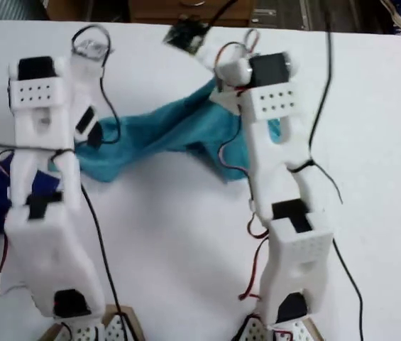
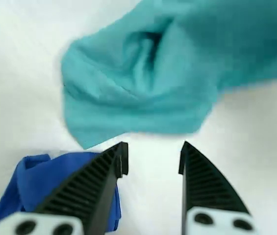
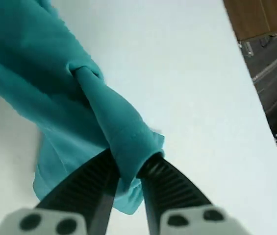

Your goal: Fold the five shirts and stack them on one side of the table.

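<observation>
– Right pincer (image 3: 131,164) first, since it sits closest: its two black fingers (image 3: 94,181) are clenched on a twisted ridge of the teal shirt (image 3: 55,88), with a fold of cloth pinched between them.

– And the other one?

– Left pincer (image 2: 154,147) hangs released, jaws apart with nothing between them, just short of the teal shirt's rumpled end.

– Where does that shirt lie, then?

– Strung out across the white table (image 1: 186,241) between the two arms, bunched rather than flat. One end is up in the right pincer; the other sags down in front of the left one. A blue shirt (image 2: 45,176) lies crumpled just beside that sagging end, on the left arm's side.

– How do you reckon it will handle?

– Soft, light and floppy, I'd say. It drapes and collapses on itself, and it won't hold a crease unless it's pressed down. There's nothing fragile about it, and I'd guess the ribbed fingers grip it well enough. A single pinch only draws it into a rope, as it is now. Better to take it at two corners, hem or shoulders, one per pincer, and spread it flat before any fold.

– Any label or writing?

– None I can read. Both shirts look like plain cloth from here.

– How far along?

– I count two shirts, neither folded. Early, I'd judge.
</observation>
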`<action>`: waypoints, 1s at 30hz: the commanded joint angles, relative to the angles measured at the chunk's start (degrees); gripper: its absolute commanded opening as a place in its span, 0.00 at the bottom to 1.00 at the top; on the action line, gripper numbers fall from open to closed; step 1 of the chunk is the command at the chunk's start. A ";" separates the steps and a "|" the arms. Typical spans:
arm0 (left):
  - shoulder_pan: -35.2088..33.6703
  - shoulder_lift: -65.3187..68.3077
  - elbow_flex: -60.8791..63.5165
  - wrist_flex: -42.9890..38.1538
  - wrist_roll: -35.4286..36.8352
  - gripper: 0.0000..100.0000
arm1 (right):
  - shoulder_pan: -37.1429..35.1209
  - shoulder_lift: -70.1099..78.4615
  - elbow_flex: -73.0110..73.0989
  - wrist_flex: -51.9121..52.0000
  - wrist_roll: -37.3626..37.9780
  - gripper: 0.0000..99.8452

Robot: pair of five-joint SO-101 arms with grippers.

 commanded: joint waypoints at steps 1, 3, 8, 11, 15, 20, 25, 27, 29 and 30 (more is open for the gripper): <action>2.37 -14.51 8.04 1.05 -0.18 0.20 | 4.35 -0.57 -3.60 -2.33 -1.76 0.02; 3.52 -17.41 14.11 0.97 -0.26 0.20 | 6.02 -0.57 -4.92 -1.98 -1.67 0.02; 7.03 -18.02 31.96 -7.91 -0.18 0.20 | 8.40 -0.57 -8.79 -0.22 -1.58 0.02; 8.00 -18.11 39.96 -17.49 -0.09 0.20 | 8.48 -0.57 -10.46 2.24 -1.49 0.02; 8.79 -18.02 47.78 -28.31 -0.18 0.20 | 8.57 -0.57 -12.84 4.09 -1.49 0.02; 8.70 -18.02 51.91 -35.43 -0.09 0.20 | 8.66 -0.22 -12.84 6.11 -1.49 0.02; 4.84 -18.64 51.21 -34.29 -0.09 0.20 | 11.21 -0.04 -12.48 6.02 -1.41 0.02; 1.41 -18.64 50.42 -33.05 -0.09 0.20 | 13.76 0.04 -12.48 5.05 -1.14 0.02; -2.73 -18.64 48.92 -32.44 -0.09 0.20 | 16.75 0.48 -12.40 4.35 1.23 0.02; -4.75 -18.55 47.96 -32.18 -0.09 0.20 | 17.71 1.19 -12.40 4.70 2.37 0.02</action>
